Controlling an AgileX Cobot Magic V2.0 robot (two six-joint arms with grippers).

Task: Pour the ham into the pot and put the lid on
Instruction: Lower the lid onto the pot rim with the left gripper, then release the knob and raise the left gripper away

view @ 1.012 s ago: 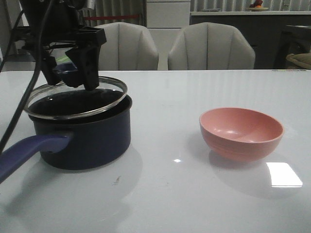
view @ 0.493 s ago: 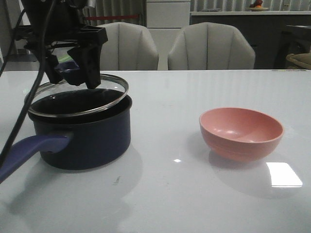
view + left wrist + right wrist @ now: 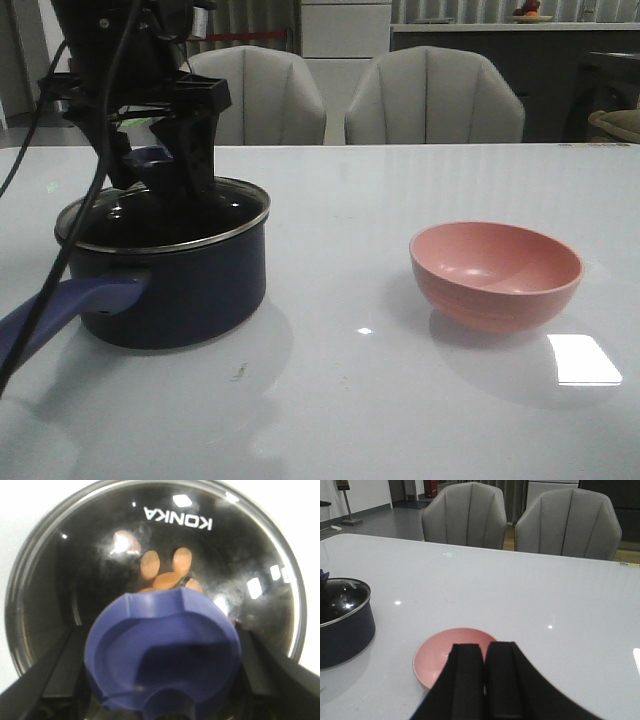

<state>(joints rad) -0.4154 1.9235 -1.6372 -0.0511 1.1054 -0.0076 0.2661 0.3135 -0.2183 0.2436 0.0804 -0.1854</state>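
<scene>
- Lid (image 3: 165,215): round dark glass with a silver rim, now seated level on the pot (image 3: 175,285), rim on rim all round. One second ago it was tilted, its right edge raised clear of the pot; half a second ago it was still canted.
- Knob (image 3: 162,652): blue, flared, held between the two black fingers (image 3: 195,150) of the left hand (image 3: 155,165), which is clamped on it from either side.
- Left hand: lower than in both earlier frames and shifted slightly to the right.
- Ham (image 3: 172,572): several small orange-pink pieces on the black floor of the pot, seen through the glass in the left wrist view, partly hidden behind the knob.
- Pot: dark navy, on the left part of the white counter (image 3: 400,400), its long purple-blue handle (image 3: 65,305) pointing toward the camera and left. Position unchanged.
- Pink bowl (image 3: 495,275): upright on the counter, well apart from the pot to its right, nothing visible inside. Unmoved.
- Right hand (image 3: 485,680): held back short of the pink bowl, fingers pressed together on nothing.
</scene>
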